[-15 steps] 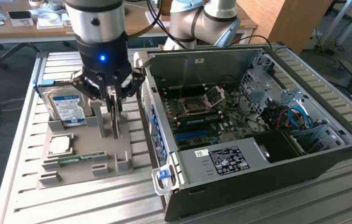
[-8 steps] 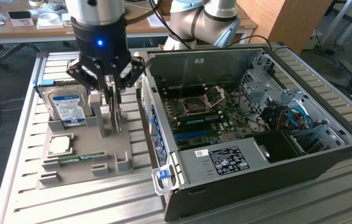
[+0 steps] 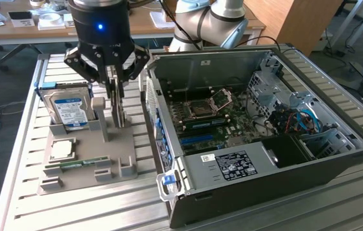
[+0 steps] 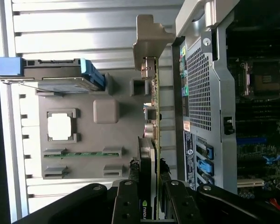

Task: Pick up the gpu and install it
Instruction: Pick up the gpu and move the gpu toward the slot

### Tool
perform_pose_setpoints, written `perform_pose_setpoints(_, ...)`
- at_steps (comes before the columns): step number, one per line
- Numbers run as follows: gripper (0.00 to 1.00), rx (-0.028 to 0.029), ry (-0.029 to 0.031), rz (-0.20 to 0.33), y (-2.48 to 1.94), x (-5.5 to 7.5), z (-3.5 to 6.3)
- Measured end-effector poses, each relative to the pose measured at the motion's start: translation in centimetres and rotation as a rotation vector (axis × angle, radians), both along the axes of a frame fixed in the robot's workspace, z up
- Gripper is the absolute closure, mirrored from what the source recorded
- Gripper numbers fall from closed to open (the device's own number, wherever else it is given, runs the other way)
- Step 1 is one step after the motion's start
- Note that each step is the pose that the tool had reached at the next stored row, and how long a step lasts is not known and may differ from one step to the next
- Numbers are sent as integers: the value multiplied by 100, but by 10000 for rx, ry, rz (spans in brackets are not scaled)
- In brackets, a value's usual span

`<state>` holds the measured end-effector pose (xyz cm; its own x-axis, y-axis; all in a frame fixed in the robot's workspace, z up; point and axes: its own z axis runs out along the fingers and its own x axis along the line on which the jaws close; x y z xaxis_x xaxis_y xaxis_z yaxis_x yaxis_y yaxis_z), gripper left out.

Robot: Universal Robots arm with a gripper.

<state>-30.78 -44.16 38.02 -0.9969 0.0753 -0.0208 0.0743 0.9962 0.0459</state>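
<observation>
The gpu hangs on edge above the grey holder, its silver bracket at the end nearer the hard drive. My gripper has come down over the card's top edge, with one finger on each face. In the wrist view the gpu runs edge-on between the fingers, its black cooler side gripped, so the gripper is shut on it. Its lower edge is up above the holder.
The open computer case lies right beside the holder, motherboard and blue slots exposed. On the holder are a hard drive, a processor and a RAM stick. A slatted metal table carries everything.
</observation>
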Motion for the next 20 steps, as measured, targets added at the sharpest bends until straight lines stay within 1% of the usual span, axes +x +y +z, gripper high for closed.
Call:
perform_pose_setpoints(8,74,0,0,0,0,0,171)
perform_pose_setpoints(16,74,0,0,0,0,0,253)
perform_pose_setpoints(20,74,1,-1,0,0,0,255)
